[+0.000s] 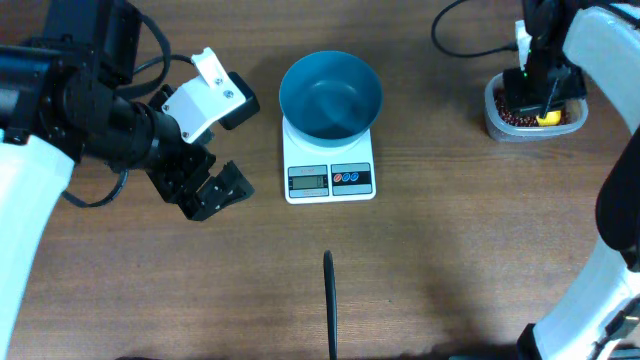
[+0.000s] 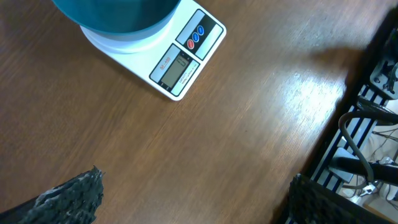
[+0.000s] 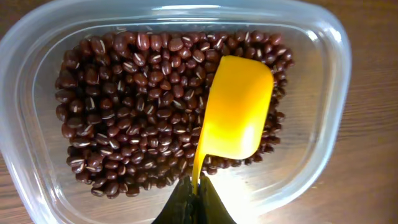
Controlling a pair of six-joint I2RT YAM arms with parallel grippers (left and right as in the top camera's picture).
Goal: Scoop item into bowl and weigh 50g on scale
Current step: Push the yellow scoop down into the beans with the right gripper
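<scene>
Overhd top-down; L wrist shares scale [image 1: 330, 180].

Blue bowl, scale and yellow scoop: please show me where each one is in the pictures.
blue bowl [image 1: 330, 100], overhead view, on its bare inside.
scale [image 1: 308, 180], overhead view, on its grey display.
yellow scoop [image 3: 236, 109], right wrist view, on its scooping end.

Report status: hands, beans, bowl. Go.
Left hand open, beside scale. Right hand shut on yellow scoop, over beans in clear tub. Blue bowl empty on scale. Nothing between tub and bowl.
</scene>
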